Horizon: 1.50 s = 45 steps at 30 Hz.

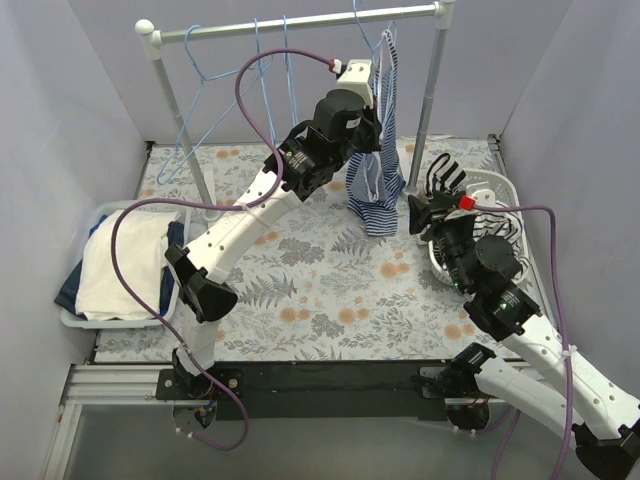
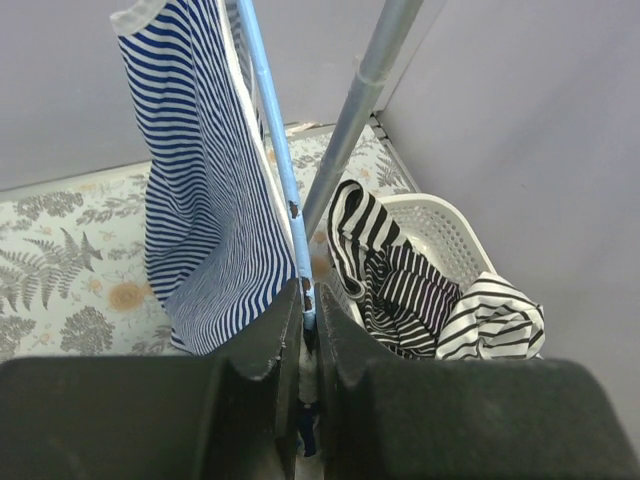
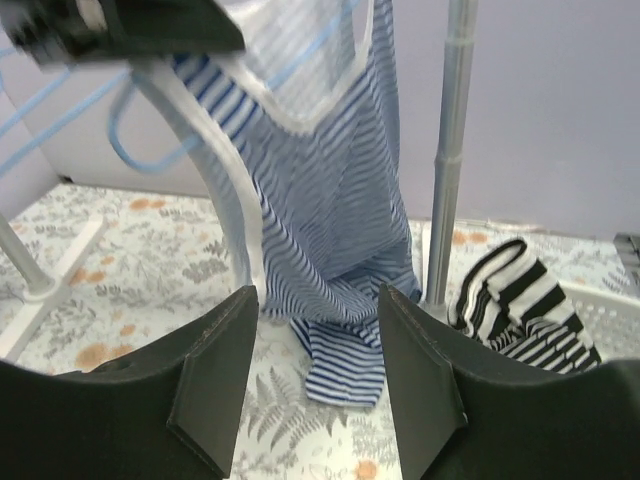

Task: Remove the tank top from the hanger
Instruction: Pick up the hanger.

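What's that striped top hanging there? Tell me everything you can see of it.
The tank top is thin, soft-looking fabric in fine blue-and-white stripes with white trim at neck and armholes. It hangs limp from a light blue hanger on the rail, its lower end bunched on the floral table. The left pincer is shut on the hanger wire right beside the cloth; the open right pincer faces it without touching.

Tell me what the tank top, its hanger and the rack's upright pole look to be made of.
The tank top: soft knit fabric, matte; it drapes and folds, blue and white stripes. The hanger: thin light-blue rod, probably plastic or coated wire; smooth, glossy. The upright pole: likely metal tube, grey satin sheen with a highlight along its length.
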Tool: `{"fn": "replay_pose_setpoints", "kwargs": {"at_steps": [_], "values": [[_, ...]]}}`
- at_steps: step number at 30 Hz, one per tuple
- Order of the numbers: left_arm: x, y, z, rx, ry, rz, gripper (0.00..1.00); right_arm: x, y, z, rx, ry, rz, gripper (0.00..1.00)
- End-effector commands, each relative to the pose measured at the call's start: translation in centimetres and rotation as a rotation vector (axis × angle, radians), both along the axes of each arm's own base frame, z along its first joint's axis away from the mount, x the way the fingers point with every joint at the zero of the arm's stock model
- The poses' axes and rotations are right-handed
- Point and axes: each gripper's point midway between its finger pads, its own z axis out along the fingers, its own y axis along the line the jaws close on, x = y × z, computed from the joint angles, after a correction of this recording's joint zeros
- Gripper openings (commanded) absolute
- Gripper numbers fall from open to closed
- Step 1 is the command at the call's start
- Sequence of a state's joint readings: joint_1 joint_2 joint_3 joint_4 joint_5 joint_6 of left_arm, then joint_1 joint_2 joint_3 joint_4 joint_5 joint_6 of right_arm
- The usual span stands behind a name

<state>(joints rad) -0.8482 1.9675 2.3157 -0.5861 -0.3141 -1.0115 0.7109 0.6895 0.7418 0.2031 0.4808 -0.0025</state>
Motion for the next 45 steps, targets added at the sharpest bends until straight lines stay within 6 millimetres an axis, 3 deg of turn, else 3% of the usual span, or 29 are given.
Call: {"fn": "replay_pose_setpoints", "kwargs": {"at_steps": [1, 5, 14, 18, 25, 27, 29, 30, 31, 32, 33, 36, 38, 39, 40, 45], "values": [[-2.5, 4.0, 9.2, -0.071, -0.174, 0.018, 0.0, -0.2, -0.4, -3.3, 0.001, 0.096, -0.016, 0.59], [-3.7, 5.2, 10.2, -0.078, -0.186, 0.011, 0.0, -0.4, -0.6, -4.6, 0.009, 0.135, -0.027, 0.59], [-7.7, 6.4, 8.7, -0.074, -0.105, -0.101, 0.0, -0.6, -2.9, -6.3, 0.035, 0.195, -0.136, 0.58], [-9.7, 6.2, 8.4, -0.061, -0.067, -0.192, 0.0, -0.5, -3.5, -6.7, 0.042, 0.235, -0.183, 0.56], [-11.2, 8.5, 7.8, -0.028, -0.044, -0.173, 0.0, -0.2, -3.7, -6.4, 0.068, 0.25, -0.212, 0.55], [-11.6, 8.8, 6.8, -0.004, -0.02, -0.178, 0.0, 0.0, -3.4, -6.2, 0.074, 0.255, -0.207, 0.55], [-12.9, 9.5, 6.5, 0.017, -0.023, -0.215, 0.0, 0.1, -3.4, -6.4, 0.092, 0.276, -0.217, 0.54], [-13.2, 9.6, 4.8, 0.045, 0.001, -0.229, 0.0, 0.1, -3.5, -6.2, 0.102, 0.281, -0.225, 0.53], [-13.7, 9.8, 4.1, 0.063, -0.002, -0.25, 0.0, 0.0, -3.5, -5.5, 0.117, 0.274, -0.224, 0.51], [-14.9, 10.8, 5.0, 0.042, -0.028, -0.265, 0.0, 0.0, -3.5, -5.5, 0.119, 0.28, -0.223, 0.51], [-15.4, 10.6, 3.1, 0.064, 0.002, -0.295, 0.0, 0.0, -3.3, -5.1, 0.136, 0.278, -0.212, 0.5], [-18.6, 11.1, 2.3, 0.062, 0.008, -0.417, 0.0, 0.1, -2.5, -4.6, 0.165, 0.285, -0.186, 0.5], [-19.9, 11.4, 0.0, 0.08, 0.065, -0.461, 0.0, 0.4, -2.2, -5.1, 0.164, 0.3, -0.187, 0.5], [-21.1, 11.7, 0.0, 0.065, 0.07, -0.499, 0.0, 0.6, -2.0, -5.1, 0.167, 0.301, -0.182, 0.5], [-21.6, 11.8, -1.6, 0.078, 0.111, -0.511, 0.0, 0.9, -1.6, -5.4, 0.148, 0.31, -0.171, 0.49], [-24.4, 11.7, -5.4, 0.073, 0.25, -0.605, 0.0, 2.1, 1.3, -4.4, 0.113, 0.318, -0.02, 0.49]]}}
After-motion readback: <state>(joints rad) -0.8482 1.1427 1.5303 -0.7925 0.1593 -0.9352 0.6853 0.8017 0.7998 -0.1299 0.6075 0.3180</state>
